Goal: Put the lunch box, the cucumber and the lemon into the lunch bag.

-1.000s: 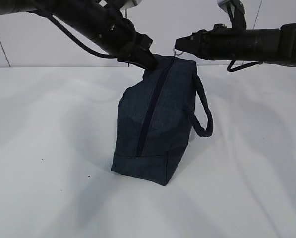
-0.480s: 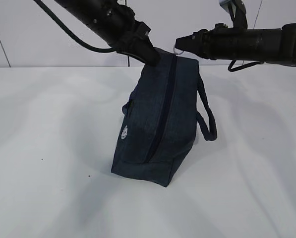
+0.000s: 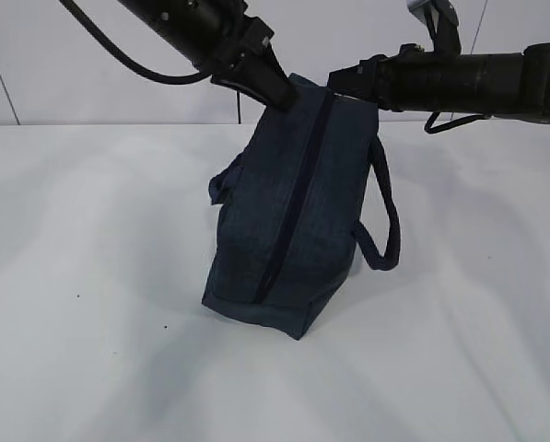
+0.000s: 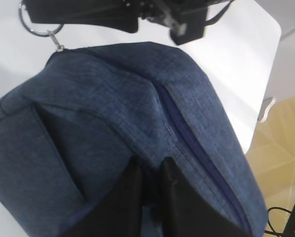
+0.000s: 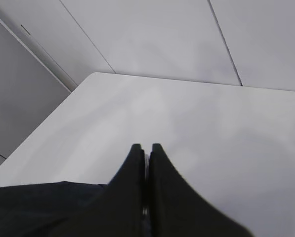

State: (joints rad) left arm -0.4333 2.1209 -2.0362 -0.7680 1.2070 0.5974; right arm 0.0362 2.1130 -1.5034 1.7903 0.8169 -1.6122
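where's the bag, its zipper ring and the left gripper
bag [image 3: 256, 239]: exterior view, on its front fabric panel
zipper ring [image 4: 31, 27]: left wrist view, on the metal ring's lower rim
left gripper [image 4: 149, 170]: left wrist view, between the fingertips pinching the bag's fabric

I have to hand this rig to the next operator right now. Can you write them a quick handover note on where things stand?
Left gripper: shut on a pinch of fabric at the top of the lunch bag, beside the zipper.
Right gripper: shut on the zipper's ring pull at the bag's top end.
Lunch bag: stands on the white table, held at the top by both arms; the zipper looks closed along its visible length.
Lunch box, cucumber, lemon: not in any view; whether they are inside cannot be told.
Left: confirm contents, check the zipper is fully shut, then release both grips.
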